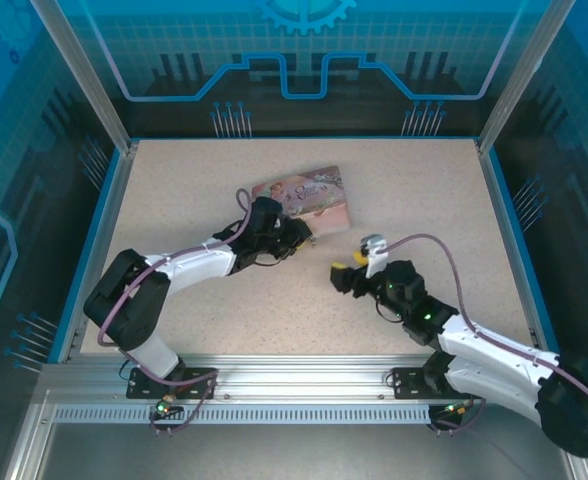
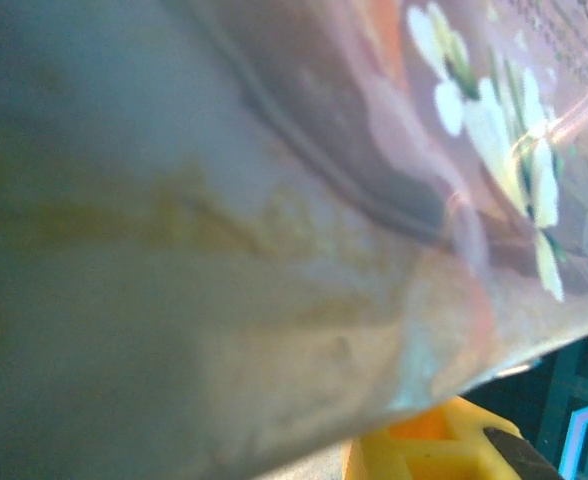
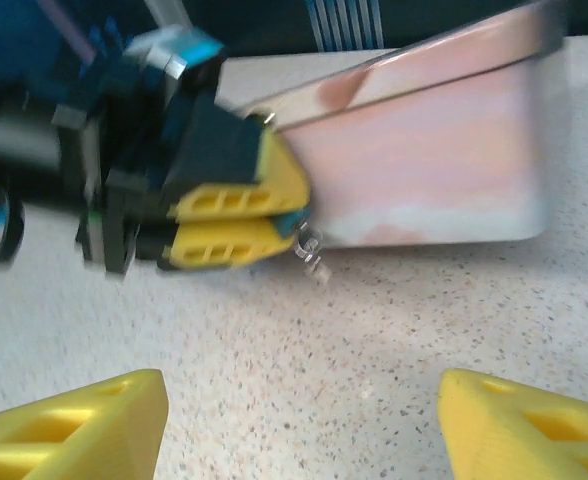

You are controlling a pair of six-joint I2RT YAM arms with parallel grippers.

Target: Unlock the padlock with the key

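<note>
Stretching low, left arm's tool (image 3: 290, 213) around padlock (image 3: 302, 236).

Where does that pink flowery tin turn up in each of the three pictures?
Top external: the pink tin, middle of the table, just beyond the left gripper.
Left wrist: the tin, blurred and close, flowers at upper right.
Right wrist: the tin, upper right.
Shared landmark: the left gripper, with yellow jaws, beside the tin.

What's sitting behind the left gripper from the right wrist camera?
The pink tin lies right behind the left gripper. Its shut fingers cover the tin's near corner and most of the padlock, whose blue edge and metal bit poke out.
</note>
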